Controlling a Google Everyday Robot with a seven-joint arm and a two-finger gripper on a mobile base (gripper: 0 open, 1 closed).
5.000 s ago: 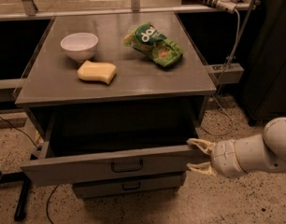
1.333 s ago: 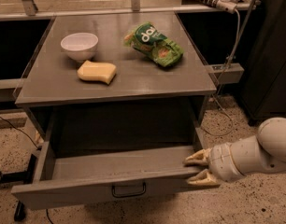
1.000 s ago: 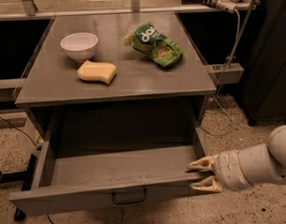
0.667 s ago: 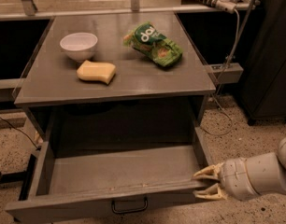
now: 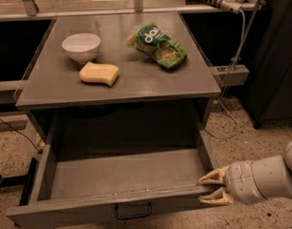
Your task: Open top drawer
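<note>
The top drawer [image 5: 122,175] is pulled far out of the grey cabinet, showing its deep, empty grey tray. Its black bar handle [image 5: 132,211] sits at the centre of the front, at the bottom edge of the view. My gripper [image 5: 213,190] is at the drawer's front right corner, its two pale fingers spread above and below the top edge of the drawer front. The white arm runs off to the lower right. The lower drawer is hidden under the open one.
On the cabinet top [image 5: 60,89] stand a white bowl [image 5: 81,46], a yellow sponge [image 5: 99,73] and a green chip bag [image 5: 157,45]. A white cable [image 5: 236,46] hangs at the right by a dark cabinet [image 5: 275,56]. The floor is speckled.
The drawer has slid further out towards the camera. My gripper has moved towards the camera with the drawer's right front corner.
</note>
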